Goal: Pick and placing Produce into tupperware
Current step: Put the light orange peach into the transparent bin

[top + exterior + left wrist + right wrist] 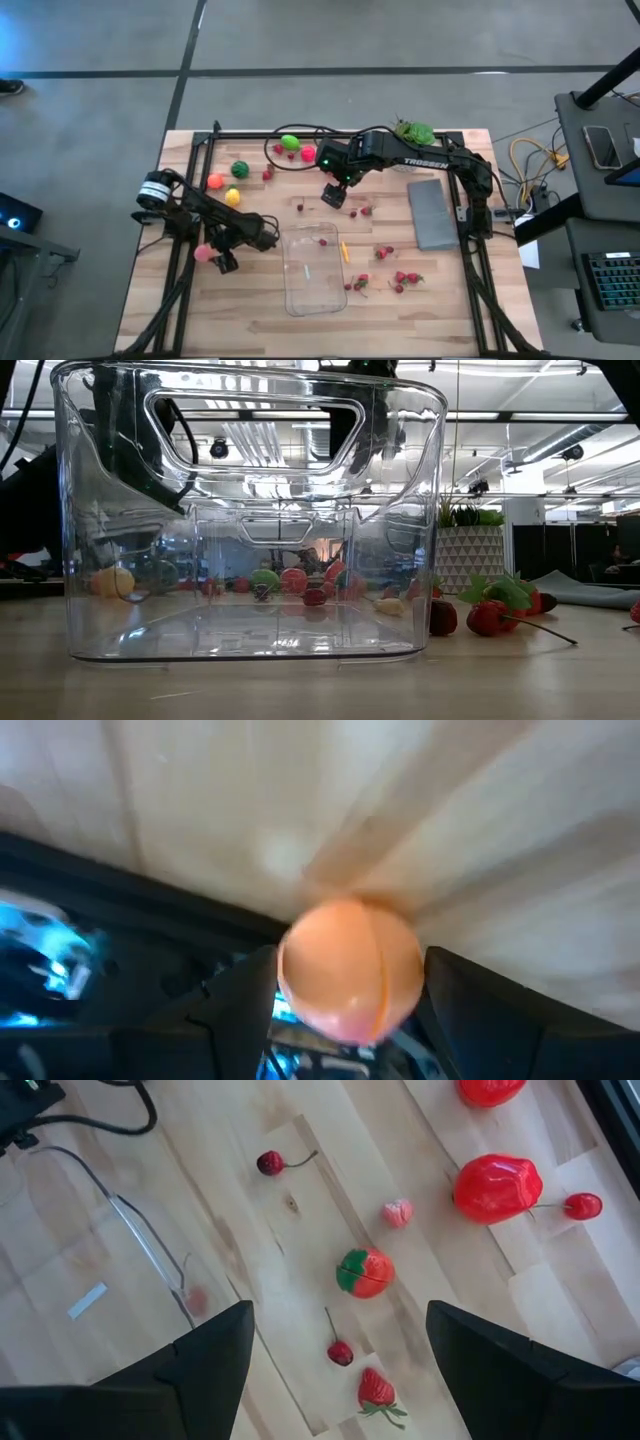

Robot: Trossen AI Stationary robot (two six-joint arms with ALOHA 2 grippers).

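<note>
The clear tupperware [315,270] sits on the wooden table, nearer its near edge, and fills the low view [250,520]; one small red piece [322,241] lies inside. Produce is scattered around it. My left gripper [208,255] is near the table's left edge, left of the tupperware, shut on a peach-coloured ball [350,970]. My right gripper [333,197] hangs open beyond the tupperware's far side. Below it lie a red-and-green piece [364,1272], a cherry [340,1350] and a strawberry [375,1390]. My left gripper pinches the peach-coloured ball [203,253] between its two fingers [240,1005], one on each side of the ball's widest part [295,975]. Whether the ball is clear of the table I cannot tell.
A flat grey slab [432,212] lies right of the tupperware, and a potted plant [413,131] stands at the far edge. Green [290,142], orange [215,182] and yellow [233,197] balls lie far-left. Strawberries [402,280] cluster right of the tupperware. A black frame [190,160] rims the table.
</note>
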